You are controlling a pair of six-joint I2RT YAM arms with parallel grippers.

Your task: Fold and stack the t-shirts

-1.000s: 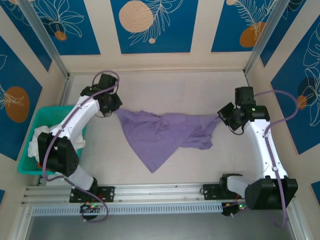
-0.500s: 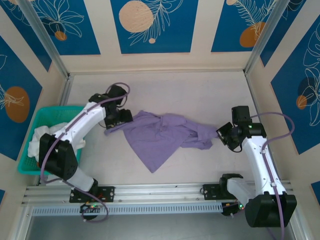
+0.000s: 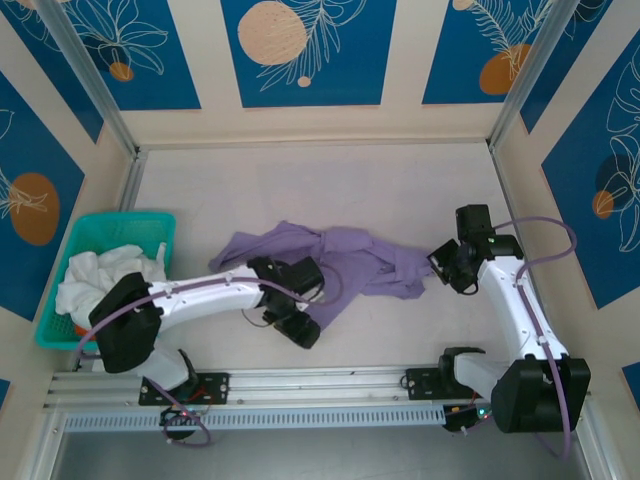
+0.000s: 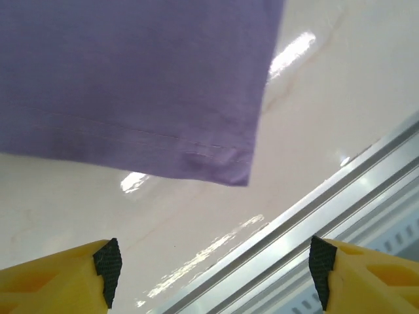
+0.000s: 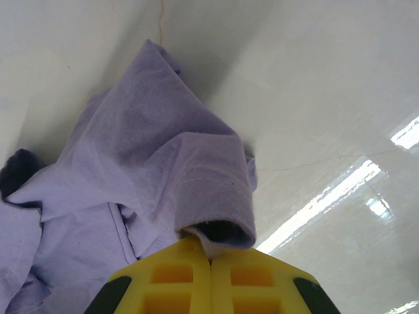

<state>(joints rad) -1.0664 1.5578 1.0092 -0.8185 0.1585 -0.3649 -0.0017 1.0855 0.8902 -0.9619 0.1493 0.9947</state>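
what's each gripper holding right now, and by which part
The right gripper is shut on the purple t-shirt, pinching what looks like a sleeve cuff. The left gripper is open, holding nothing.

Left arm (image 3: 205, 291), right arm (image 3: 517, 300): white links, black joints; purple cables (image 3: 545, 221); yellow gripper fingers (image 4: 46, 281), black-tipped.

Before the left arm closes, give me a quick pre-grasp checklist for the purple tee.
1. Left gripper open: ok.
2. Purple t-shirt hem corner lined up ahead of the left jaws: ok.
3. Fabric between the left jaws: not ok, the corner lies short of them.
4. Right gripper shut on the purple t-shirt: ok.
5. Shirt lying flat: not ok, bunched in the middle.
6. White t-shirts inside the basket: ok.
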